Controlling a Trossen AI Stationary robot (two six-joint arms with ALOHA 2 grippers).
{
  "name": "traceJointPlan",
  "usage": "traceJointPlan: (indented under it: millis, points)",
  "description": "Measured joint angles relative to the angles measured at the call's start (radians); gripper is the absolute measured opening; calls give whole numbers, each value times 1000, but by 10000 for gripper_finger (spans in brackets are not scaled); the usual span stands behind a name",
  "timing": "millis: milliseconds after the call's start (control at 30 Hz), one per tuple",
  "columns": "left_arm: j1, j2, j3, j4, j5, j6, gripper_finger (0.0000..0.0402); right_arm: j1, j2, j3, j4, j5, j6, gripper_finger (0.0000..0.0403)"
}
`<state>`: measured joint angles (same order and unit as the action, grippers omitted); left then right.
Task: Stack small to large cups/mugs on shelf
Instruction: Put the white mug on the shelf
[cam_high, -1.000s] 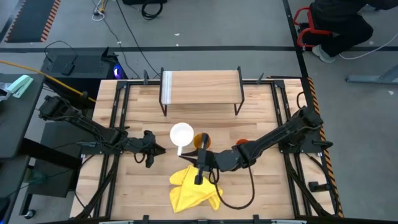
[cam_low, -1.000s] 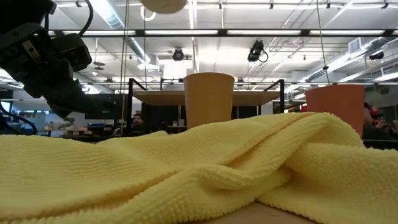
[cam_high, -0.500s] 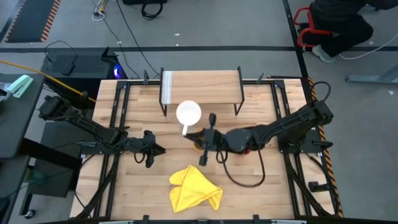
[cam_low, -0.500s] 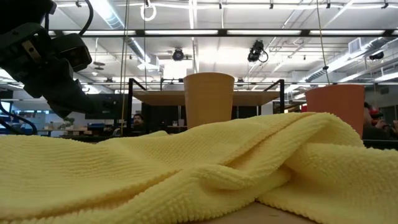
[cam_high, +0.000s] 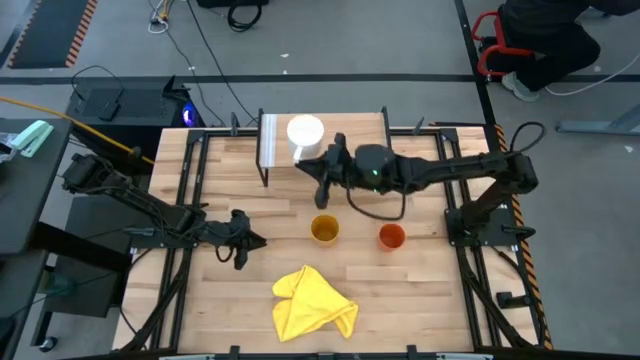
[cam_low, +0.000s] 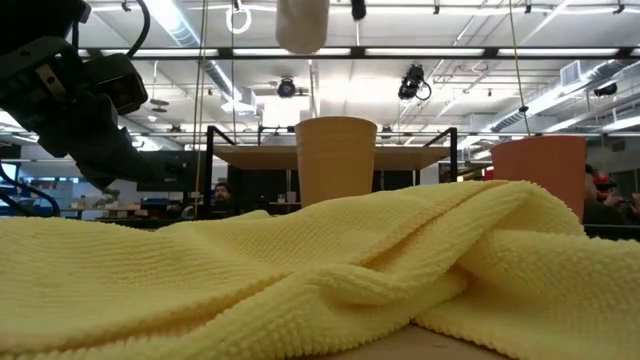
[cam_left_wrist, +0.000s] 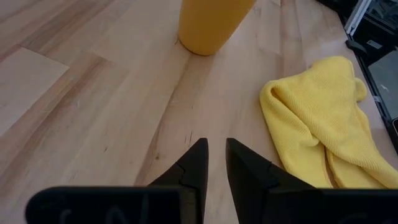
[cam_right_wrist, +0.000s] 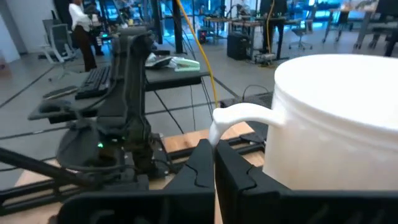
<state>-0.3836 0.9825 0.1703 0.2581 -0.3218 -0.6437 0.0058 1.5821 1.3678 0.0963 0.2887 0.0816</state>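
White and glossy, the mug (cam_high: 305, 131) is a squat cylinder with a thin looped handle. The right gripper (cam_high: 322, 171) holds it by that handle, fingers clamped together on the loop, as the right wrist view shows (cam_right_wrist: 214, 163). From above, its round mouth faces straight up, so its long axis stands vertical, and the handle points back toward the gripper. It is over the shelf (cam_high: 345, 139), near the end with the pale strip; whether it touches the board cannot be told. In the low view the mug (cam_low: 302, 24) shows at the top edge of the picture, well above the other cups.

The yellow cup (cam_high: 324, 229) stands upright on the table in front of the shelf, mouth up. The red cup (cam_high: 391, 236) stands upright near it, on the side toward the right arm's base. A yellow cloth (cam_high: 312, 303) lies crumpled nearer the table's front edge.

The left gripper (cam_high: 258, 240) waits low over the table, pointing toward the yellow cup, its fingers (cam_left_wrist: 245, 168) slightly apart and holding nothing.
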Motion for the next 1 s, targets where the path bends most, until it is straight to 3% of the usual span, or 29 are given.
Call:
traceJointPlan:
  millis: [200, 1000]
  points:
    - [0, 0, 0, 1, -1, 2, 67, -83, 76, 0, 48, -115, 23, 0]
    - [0, 0, 0, -2, -11, 3, 62, -184, 315, 0, 265, -256, 32, 0]
